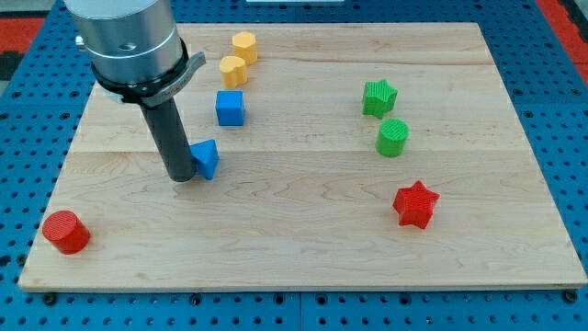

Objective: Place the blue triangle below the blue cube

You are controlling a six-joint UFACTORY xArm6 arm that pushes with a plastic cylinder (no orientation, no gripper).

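Camera view, contents by size. Wooden board (303, 248): pale planks, resting on a blue pegboard surface (551, 83). Arm housing (129, 41): grey metal cylinder at the view's top left, carrying the dark rod; no gripper is fitted, so there is no open or closed state to report. My tip (182, 177): on the board, touching the left side of the blue triangle (207, 158). Blue triangle: below and slightly left of the blue cube (230, 108), a little apart from it. Red cylinder (65, 231): near the board's bottom left corner. Red star (415, 204): right half, lower. Green star (378, 97) with green cylinder (393, 137) just below it. Two yellow blocks (243, 46) (233, 71), shapes unclear, stacked diagonally above the blue cube.
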